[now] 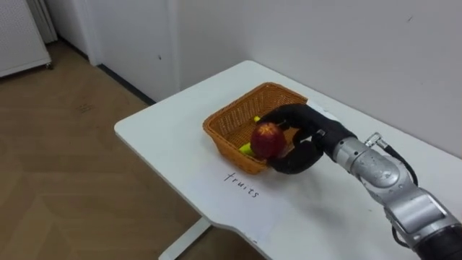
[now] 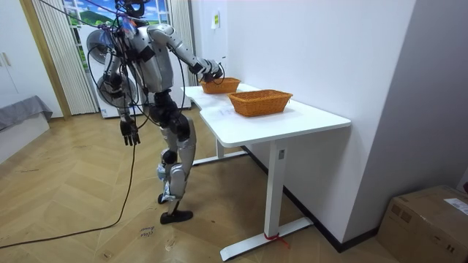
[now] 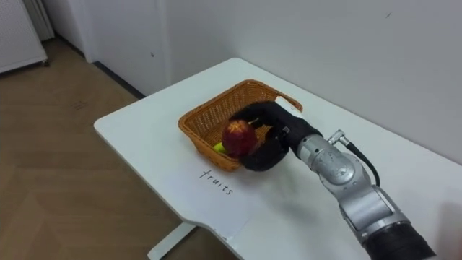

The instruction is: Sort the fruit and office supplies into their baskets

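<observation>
A red apple [image 1: 267, 139] is held in my right hand [image 1: 312, 139], whose dark fingers curl over it from above with the thumb below. Hand and apple hang at the near rim of a woven basket [image 1: 222, 120] on the white table [image 1: 166, 141]. Something yellow [image 1: 247, 149] lies inside the basket under the apple. In the room view I stand at the table's far end, my right hand [image 2: 212, 71] reaching to that basket [image 2: 221, 87]. My left hand [image 2: 130, 134] hangs at my side with relaxed fingers.
A second woven basket [image 2: 261, 101] stands nearer the table's other end. Handwriting [image 1: 242, 185] marks the tabletop before the first basket. The wall runs close behind the table. A cardboard box [image 2: 428, 218] sits on the floor at the room view's right.
</observation>
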Available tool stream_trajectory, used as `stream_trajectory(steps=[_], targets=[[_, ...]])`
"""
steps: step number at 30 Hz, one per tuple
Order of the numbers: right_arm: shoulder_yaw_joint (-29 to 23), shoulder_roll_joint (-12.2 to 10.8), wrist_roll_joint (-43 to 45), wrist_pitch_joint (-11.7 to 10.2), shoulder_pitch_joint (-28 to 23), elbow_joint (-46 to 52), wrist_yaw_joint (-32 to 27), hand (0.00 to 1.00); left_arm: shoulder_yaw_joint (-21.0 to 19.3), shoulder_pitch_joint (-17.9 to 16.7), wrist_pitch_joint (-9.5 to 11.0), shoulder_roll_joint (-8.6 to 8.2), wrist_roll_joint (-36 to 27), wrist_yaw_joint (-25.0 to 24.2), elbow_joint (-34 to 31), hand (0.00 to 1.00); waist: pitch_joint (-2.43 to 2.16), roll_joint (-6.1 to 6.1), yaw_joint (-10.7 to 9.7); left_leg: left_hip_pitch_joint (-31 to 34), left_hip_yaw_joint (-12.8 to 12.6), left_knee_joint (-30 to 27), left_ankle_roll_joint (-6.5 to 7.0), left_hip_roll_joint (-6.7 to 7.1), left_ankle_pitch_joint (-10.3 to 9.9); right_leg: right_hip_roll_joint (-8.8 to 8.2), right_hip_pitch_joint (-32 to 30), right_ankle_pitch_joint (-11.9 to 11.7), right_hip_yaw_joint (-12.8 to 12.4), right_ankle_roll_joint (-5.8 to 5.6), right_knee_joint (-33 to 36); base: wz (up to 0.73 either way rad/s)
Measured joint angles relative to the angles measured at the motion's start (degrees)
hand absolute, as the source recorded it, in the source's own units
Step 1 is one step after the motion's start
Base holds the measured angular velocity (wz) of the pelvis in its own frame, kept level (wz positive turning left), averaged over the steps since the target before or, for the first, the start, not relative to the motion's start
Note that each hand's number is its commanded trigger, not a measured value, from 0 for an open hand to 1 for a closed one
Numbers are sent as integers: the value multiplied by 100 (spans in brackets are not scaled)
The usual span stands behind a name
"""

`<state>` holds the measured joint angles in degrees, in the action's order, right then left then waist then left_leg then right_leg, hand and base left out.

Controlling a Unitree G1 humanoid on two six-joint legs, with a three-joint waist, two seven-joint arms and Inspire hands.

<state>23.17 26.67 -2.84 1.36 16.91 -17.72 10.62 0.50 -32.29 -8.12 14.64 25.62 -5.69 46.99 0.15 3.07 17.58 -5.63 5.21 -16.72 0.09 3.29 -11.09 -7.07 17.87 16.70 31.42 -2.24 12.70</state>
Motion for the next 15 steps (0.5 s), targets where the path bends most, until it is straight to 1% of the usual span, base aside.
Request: stream_trajectory(steps=[5, 7, 10, 11, 13, 15], targets=[[-42, 59, -203, -3, 0, -44, -11, 100, 28, -33, -4, 9, -13, 4, -89, 0, -3, -11, -3, 10, 11, -60, 24, 26, -21, -14, -4, 8, 2, -23, 10, 2], [-80, 59, -407, -12, 1, -183, -45, 100, 29, -131, 17, 13, -11, 7, -243, 0, -4, -27, -1, 38, 9, -113, 37, 31, -49, 4, 2, 6, 3, -28, 56, 2], [-262, 79, -765, -14, 1, -509, -120, 100, 19, -129, 25, 18, -11, 9, -281, 0, -8, -74, 20, 125, 14, -281, 62, 30, -120, -27, -36, 19, -2, -45, 163, 6], [-325, 92, -843, -14, 1, -570, -134, 100, 19, -129, 23, 30, -11, 8, -282, 0, -7, -76, 18, 189, 15, -318, 70, 34, -126, -66, -103, 42, 0, -50, 216, 0], [-441, 94, -919, -14, 1, -681, -146, 100, 11, -131, 12, 68, -10, 5, -284, 0, -8, -82, 18, 220, 15, -377, 89, 43, -137, -71, -136, 46, -8, -53, 227, 0], [-445, 96, -1023, -14, 1, -776, -206, 100, 10, -146, 10, 102, -12, 11, -283, 0, -7, -81, 27, 223, 8, -407, 101, 44, -156, -71, -131, 47, -22, -56, 254, 0]])
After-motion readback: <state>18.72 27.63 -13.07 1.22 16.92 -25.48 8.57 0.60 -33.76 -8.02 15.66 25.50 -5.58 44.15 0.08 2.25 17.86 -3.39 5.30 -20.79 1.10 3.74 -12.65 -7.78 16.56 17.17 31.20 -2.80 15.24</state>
